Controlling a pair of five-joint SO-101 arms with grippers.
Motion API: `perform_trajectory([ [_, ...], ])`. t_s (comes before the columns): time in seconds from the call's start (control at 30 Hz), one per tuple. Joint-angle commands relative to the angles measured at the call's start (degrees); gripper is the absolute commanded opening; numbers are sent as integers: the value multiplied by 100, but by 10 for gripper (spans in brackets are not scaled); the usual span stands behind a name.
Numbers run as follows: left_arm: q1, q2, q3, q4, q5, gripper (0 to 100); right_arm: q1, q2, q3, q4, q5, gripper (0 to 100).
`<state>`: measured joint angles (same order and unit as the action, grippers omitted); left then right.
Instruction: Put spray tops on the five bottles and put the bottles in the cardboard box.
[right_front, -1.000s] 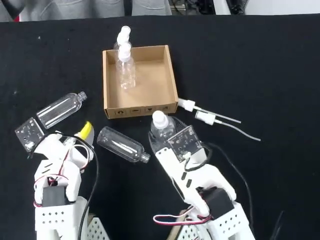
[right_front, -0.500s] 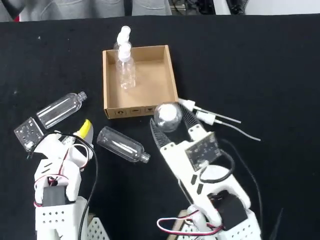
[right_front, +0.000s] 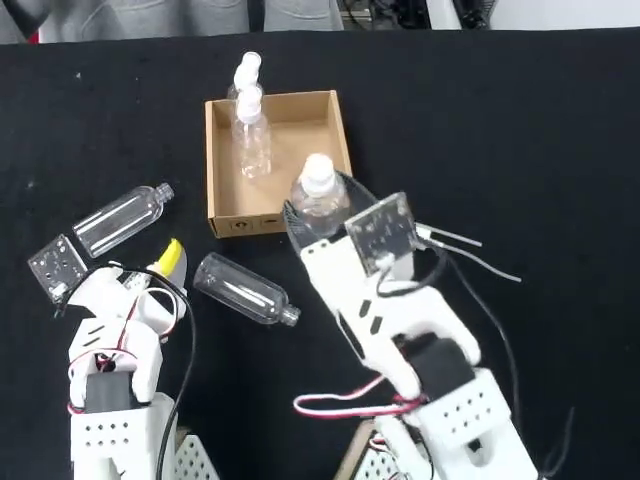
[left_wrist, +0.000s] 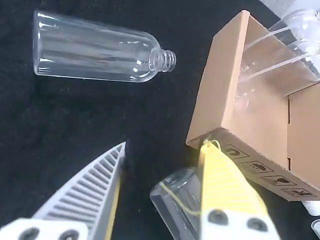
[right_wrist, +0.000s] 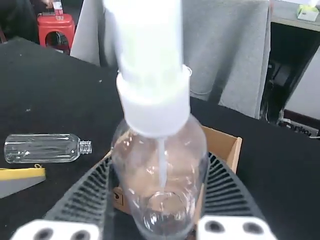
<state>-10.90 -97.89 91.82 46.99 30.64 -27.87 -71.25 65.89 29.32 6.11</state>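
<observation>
My right gripper (right_front: 322, 222) is shut on an upright clear bottle (right_front: 319, 198) with a white spray top (right_wrist: 150, 65), held over the front right corner of the cardboard box (right_front: 335, 130). In the right wrist view the bottle (right_wrist: 160, 165) sits between the black fingers (right_wrist: 85, 195). Two topped bottles (right_front: 252, 135) stand at the box's back left. Two uncapped bottles lie on the table, one (right_front: 122, 218) left of the box and one (right_front: 245, 288) in front of it. My left gripper (left_wrist: 164, 146) is open near the front bottle (left_wrist: 177, 202), with nothing gripped.
Loose spray tops with long tubes (right_front: 455, 238) lie right of the box, partly hidden by my right arm. The black table runs wide to the right and back. The other uncapped bottle (left_wrist: 100, 50) and the box's corner (left_wrist: 220, 100) appear beyond my left gripper.
My right arm lifted the topped bottle from the table in front of the box and carried it up over the box's front right corner. The left arm stayed still.
</observation>
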Motion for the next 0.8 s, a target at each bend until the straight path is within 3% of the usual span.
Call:
perform_trajectory([
  [0.0,-66,-53,-40,-123,-18,212,-141,532,-444,-615,-70,121],
  [0.43,-66,-53,-31,-123,-26,212,-149,1938,-1349,-905,-677,124],
  [0.77,-66,-53,-31,-123,-26,212,-149,3055,-1455,-2022,-835,124],
])
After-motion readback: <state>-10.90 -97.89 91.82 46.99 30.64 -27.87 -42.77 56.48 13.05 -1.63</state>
